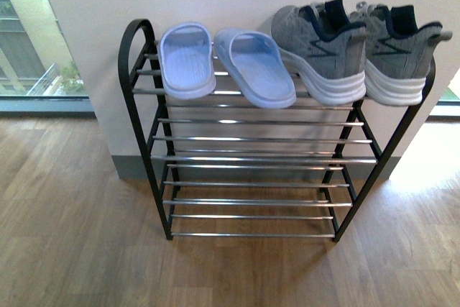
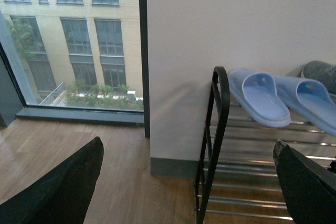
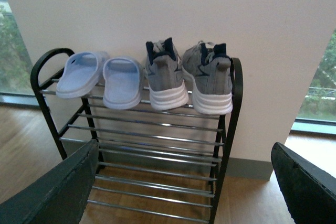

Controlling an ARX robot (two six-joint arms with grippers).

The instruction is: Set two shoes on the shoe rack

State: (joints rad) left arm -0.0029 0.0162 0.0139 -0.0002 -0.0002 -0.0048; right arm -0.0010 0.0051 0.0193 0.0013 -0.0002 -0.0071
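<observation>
Both sandals sit on the rack's top tier, just beside the grey sneakers. Left claw and right claw both gape wide, holding nothing.

Pale blue slides; black-framed chrome-barred rack; grey sneakers, white soles, navy collars; brown wood-grain floor.

My top tier of the shoe rack is filled by 2 slides and 2 grey sneakers; the 3 lower tiers lie open.
</observation>
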